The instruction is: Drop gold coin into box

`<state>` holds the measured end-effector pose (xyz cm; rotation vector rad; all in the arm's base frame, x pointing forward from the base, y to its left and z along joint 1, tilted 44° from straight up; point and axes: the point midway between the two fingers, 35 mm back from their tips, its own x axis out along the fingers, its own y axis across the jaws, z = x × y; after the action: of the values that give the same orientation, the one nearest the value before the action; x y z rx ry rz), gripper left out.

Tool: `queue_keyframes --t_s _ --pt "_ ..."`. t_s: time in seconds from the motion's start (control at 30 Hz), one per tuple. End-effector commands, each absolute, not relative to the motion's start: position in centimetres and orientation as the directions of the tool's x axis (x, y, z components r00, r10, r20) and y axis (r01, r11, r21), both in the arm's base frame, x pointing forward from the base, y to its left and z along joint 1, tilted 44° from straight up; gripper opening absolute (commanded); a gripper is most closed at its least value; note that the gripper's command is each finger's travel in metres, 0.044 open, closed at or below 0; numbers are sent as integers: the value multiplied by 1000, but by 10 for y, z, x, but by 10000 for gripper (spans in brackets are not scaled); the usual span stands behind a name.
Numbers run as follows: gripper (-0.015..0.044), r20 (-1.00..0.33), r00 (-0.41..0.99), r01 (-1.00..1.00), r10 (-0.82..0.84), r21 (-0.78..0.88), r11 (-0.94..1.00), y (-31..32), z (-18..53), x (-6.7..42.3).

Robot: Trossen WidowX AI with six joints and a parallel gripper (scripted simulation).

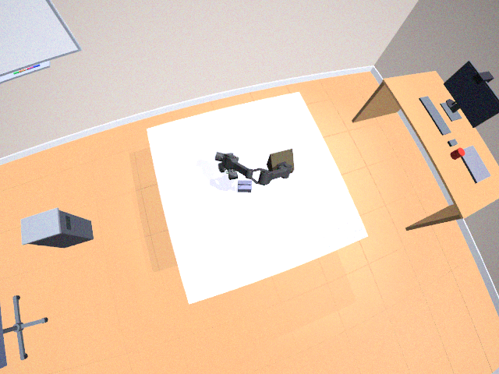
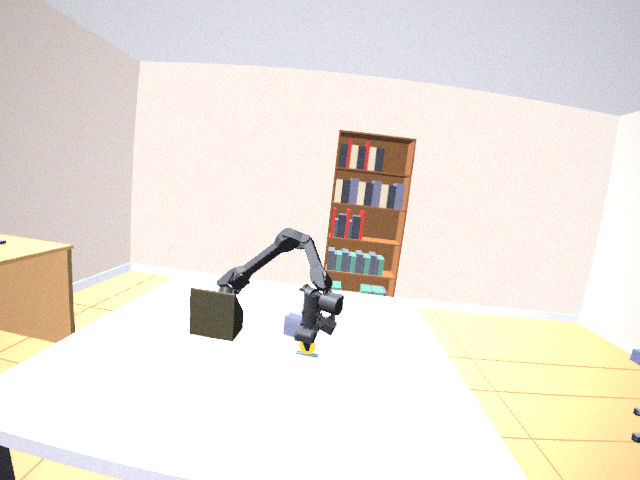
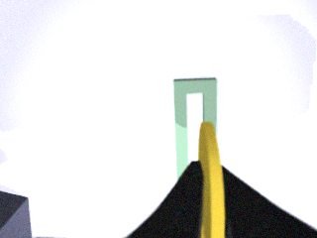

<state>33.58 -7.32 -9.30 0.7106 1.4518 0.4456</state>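
Observation:
The gold coin (image 2: 311,350) (image 3: 213,188) stands on edge, upright. My gripper (image 2: 307,346) (image 3: 210,168) is shut on it, one dark finger on each flat face. The green holder (image 2: 299,352) (image 3: 180,114) lies directly below; the coin's lower edge is at the holder, and whether it still sits in the groove cannot be told. The closed grey box (image 1: 244,188) (image 2: 291,324) (image 3: 17,218) stands beside the gripper, and its slot shows as a dark line across the lid in the top view. In that view the arm hides the coin and holder.
The arm reaches over from its base, beside a large dark brown block (image 1: 281,158) (image 2: 211,314) on the white table (image 1: 242,241) (image 2: 258,413). The grey box is close to the gripper, at the lower left of the wrist view.

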Motion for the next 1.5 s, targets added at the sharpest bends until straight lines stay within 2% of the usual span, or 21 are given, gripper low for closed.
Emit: queue_keyframes --t_s 0.0,1.07,1.33,1.47 --pt "0 -747 98 144 657 664 734 -82 -87 336" --pt "0 -733 78 129 675 679 723 -132 -28 328" --pt "0 -734 77 320 675 660 680 -134 -27 320" --pt "0 -734 77 339 675 656 674 -134 -27 319"
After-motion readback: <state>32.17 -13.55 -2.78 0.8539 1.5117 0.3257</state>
